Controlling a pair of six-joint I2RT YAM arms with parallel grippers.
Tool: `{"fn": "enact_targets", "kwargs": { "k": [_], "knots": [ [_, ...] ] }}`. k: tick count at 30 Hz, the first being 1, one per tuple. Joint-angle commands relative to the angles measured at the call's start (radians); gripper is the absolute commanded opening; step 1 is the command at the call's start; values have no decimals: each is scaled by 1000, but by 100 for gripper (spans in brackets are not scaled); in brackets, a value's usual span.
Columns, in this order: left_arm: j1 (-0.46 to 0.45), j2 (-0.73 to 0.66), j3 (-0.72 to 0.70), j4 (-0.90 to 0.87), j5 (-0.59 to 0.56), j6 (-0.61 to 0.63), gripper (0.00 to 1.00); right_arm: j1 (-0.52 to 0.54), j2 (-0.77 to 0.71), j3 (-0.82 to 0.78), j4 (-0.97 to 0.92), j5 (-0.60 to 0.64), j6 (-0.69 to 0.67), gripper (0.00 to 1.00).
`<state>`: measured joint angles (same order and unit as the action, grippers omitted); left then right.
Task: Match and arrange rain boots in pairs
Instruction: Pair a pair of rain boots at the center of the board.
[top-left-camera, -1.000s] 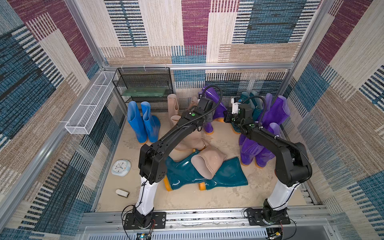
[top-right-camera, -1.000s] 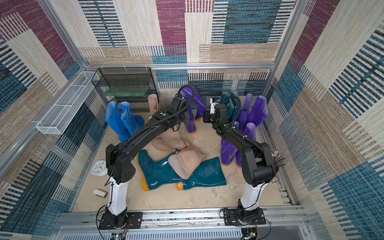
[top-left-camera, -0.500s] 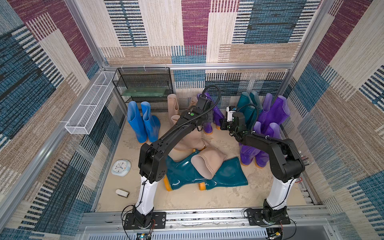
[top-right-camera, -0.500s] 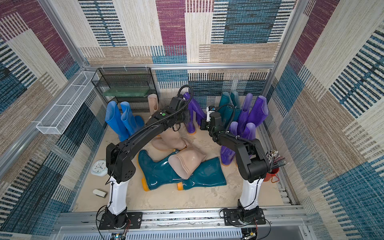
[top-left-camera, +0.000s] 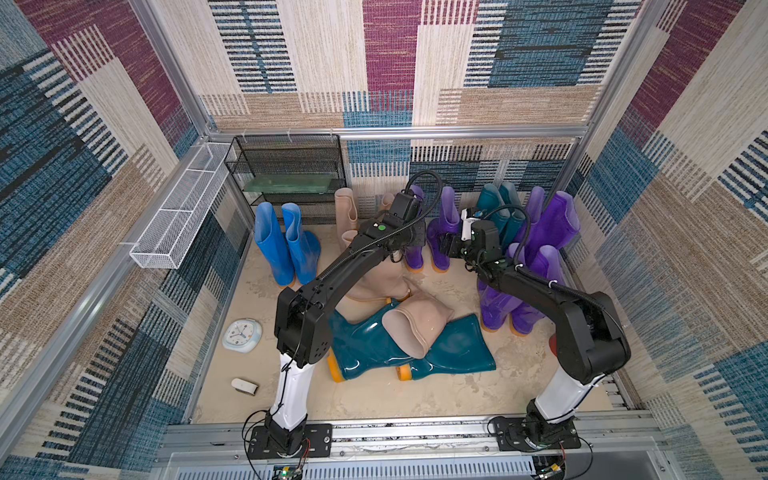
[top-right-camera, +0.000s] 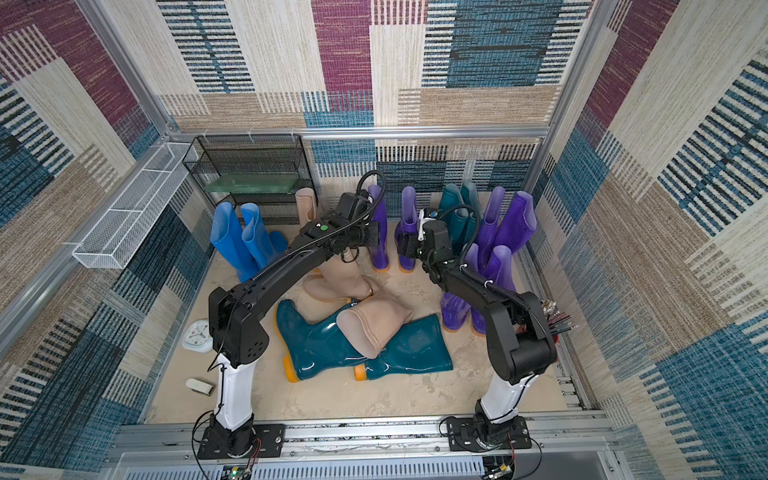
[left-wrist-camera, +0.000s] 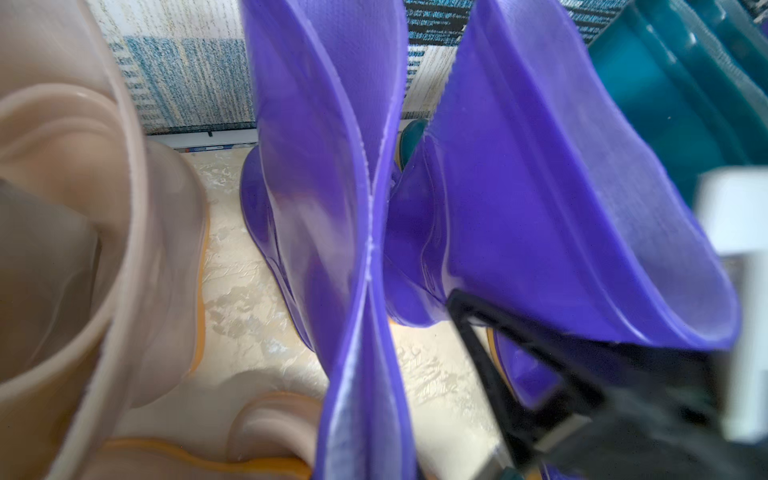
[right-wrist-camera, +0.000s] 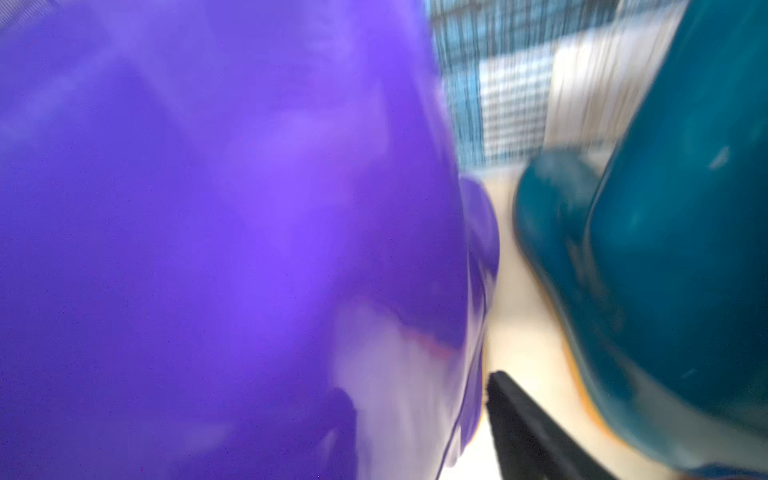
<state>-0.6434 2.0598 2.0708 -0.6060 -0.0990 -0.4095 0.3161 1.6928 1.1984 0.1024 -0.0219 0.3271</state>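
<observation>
Two grippers meet at twelve o'clock on the floor. The left gripper (top-left-camera: 411, 198) is clamped on the flattened rim of an upright purple boot (left-wrist-camera: 332, 208). The right gripper (top-left-camera: 448, 248) has its jaws apart by the second purple boot (right-wrist-camera: 208, 249) — one black finger (right-wrist-camera: 523, 419) shows just beside the shaft. Upright teal boots (top-left-camera: 496, 205) stand at one o'clock, a purple cluster (top-left-camera: 548, 232) at three and a blue pair (top-left-camera: 286, 245) at ten. From the centre toward six, fallen teal boots (top-left-camera: 374, 345) lie flat with a beige boot (top-left-camera: 415, 322) across them. At eleven — a standing beige boot (top-left-camera: 345, 203) beside the black mesh rack (top-left-camera: 286, 166).
</observation>
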Motion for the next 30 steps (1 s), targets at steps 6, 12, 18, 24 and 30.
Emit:
{"fn": "enact_targets", "kwargs": {
  "k": [6, 12, 18, 24, 30],
  "knots": [
    [-1, -47, 44, -59, 80, 66, 27, 5, -50, 168, -209, 62, -1, 95],
    [-1, -2, 200, -148, 111, 117, 60, 5, 34, 363, -394, 71, 14, 97],
    [19, 110, 397, -228, 61, 152, 73, 2, 114, 465, -432, 11, 14, 98],
    [55, 246, 545, -291, 19, 162, 69, 0, 155, 493, -409, -69, 21, 97],
    [71, 276, 536, -270, 24, 186, 34, -23, 221, 555, -422, -133, 28, 74]
  ]
}}
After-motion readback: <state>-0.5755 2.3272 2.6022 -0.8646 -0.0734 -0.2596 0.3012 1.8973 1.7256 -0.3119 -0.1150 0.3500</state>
